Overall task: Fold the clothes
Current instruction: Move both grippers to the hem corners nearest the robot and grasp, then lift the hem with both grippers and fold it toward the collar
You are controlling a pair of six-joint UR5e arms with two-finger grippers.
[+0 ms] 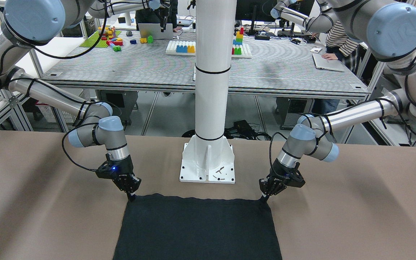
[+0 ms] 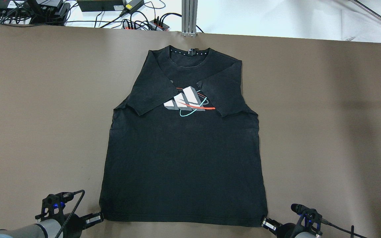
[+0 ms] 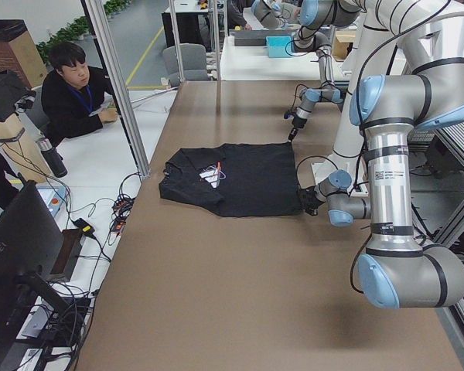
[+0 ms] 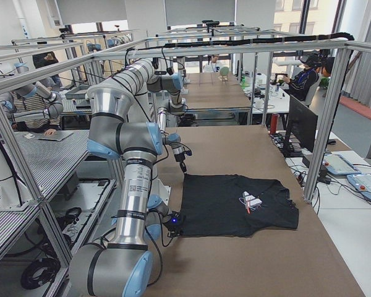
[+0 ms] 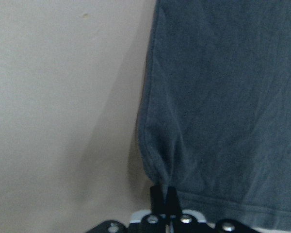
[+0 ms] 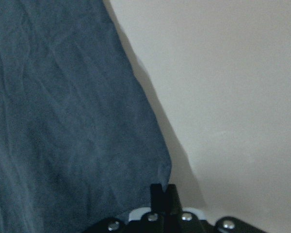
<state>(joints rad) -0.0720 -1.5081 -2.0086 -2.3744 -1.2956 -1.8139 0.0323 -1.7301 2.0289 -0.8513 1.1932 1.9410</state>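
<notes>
Brown table (image 2: 28,115) fills the work area, w/ a white mast base (image 1: 208,162) set between the two end effectors, a bit behind them. Behind the arms, on a striped rear bench, a white tray (image 1: 171,44) holds blue + yellow blocks (image 1: 185,48); more loose blocks lie near it.

Black tee (image 2: 184,158) lies flat on the table, print side up. It spreads away from both end effectors: hem nearest them, collar at the far end. Both sleeves are folded in across the chest and partly cover the white/red/teal print, well away from either end effector.

Left end effector (image 1: 264,197): down at table level on the tee's hem corner on its own side. In the wrist view its fingers (image 5: 156,196) are pressed together, and the fabric puckers right at the tips, so it is clamped on that corner. Bare table is to the outer side of it, the tee's side seam runs straight ahead.

Right end effector (image 1: 131,197): also down on the opposite hem corner. Fingers (image 6: 156,194) are still closing w/ the tee's corner meeting the tips, not pinched yet. Tee is ahead + inward of it, bare table outward.

Hem runs slightly wavy from one end effector to the other.
</notes>
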